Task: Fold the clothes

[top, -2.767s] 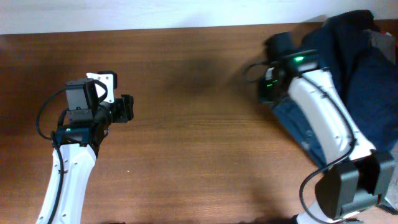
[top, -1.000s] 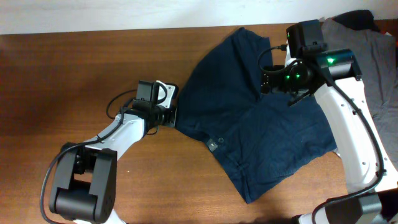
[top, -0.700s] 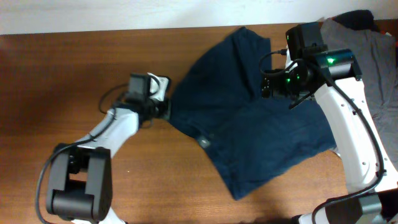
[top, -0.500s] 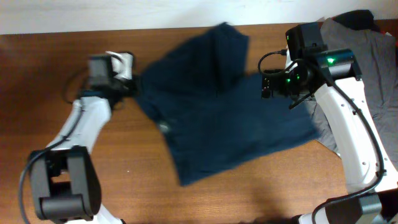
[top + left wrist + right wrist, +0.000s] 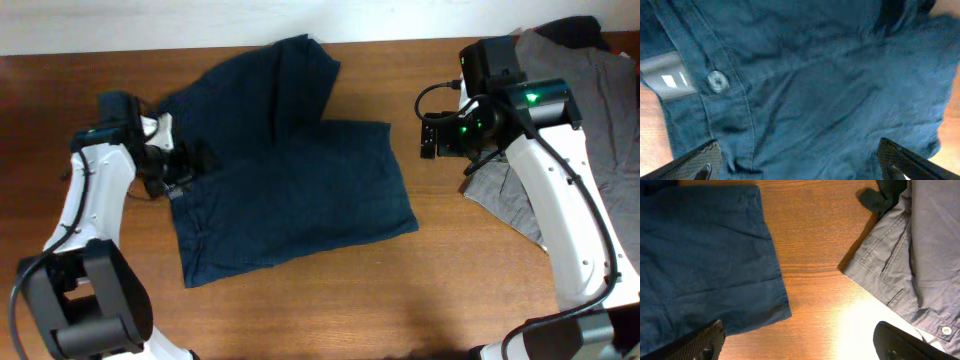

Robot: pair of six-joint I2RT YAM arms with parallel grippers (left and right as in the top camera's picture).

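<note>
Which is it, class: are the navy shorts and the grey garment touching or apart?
Apart. The right wrist view shows a strip of bare wooden table between the navy shorts and the grey garment.

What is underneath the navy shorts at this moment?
Only the wooden table shows around the navy shorts, which lie spread on it. Whatever is beneath them is covered by fabric.

Rumpled navy shorts (image 5: 830,100) fill the view, a button (image 5: 716,80) just beside a pale label (image 5: 667,80).
</note>
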